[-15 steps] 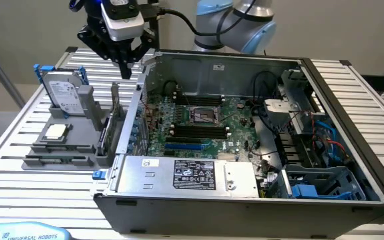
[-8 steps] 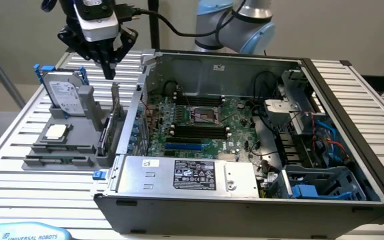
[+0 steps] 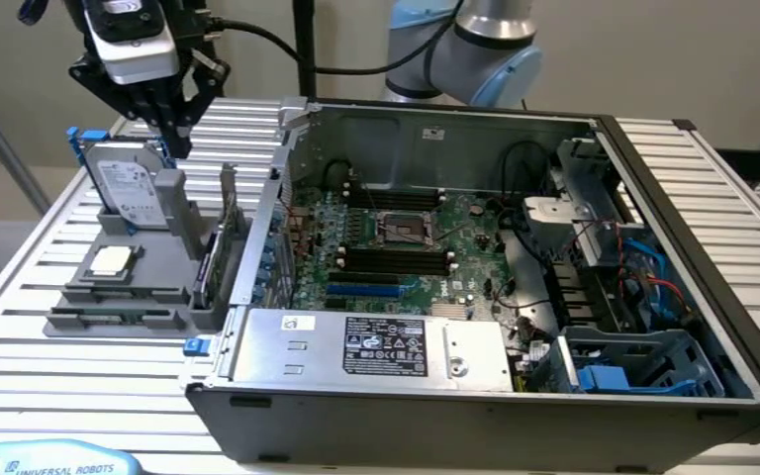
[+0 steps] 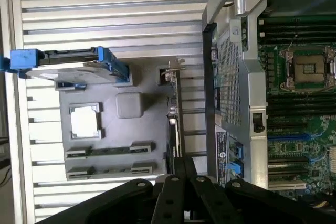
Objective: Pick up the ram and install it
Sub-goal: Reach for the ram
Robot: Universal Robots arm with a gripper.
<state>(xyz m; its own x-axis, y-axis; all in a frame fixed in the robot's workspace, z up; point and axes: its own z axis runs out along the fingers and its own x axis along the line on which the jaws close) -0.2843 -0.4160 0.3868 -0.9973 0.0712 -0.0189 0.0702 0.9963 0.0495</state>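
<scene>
Black two-finger gripper (image 3: 171, 139) (image 4: 182, 164): jaws pinched together, nothing between them, high above the card with metal bracket at the right side of the fixture. The ram (image 3: 114, 318), one thin green circuit-board stick, lies in a front slot of the matte grey plastic fixture (image 3: 116, 289) on the ribbed metal table (image 3: 37, 376). Same fixture holds one square silver processor (image 3: 110, 260) and one green card with metal bracket (image 3: 226, 237). One open grey steel PC case (image 3: 486, 421), green motherboard (image 3: 466, 223) inside.
</scene>
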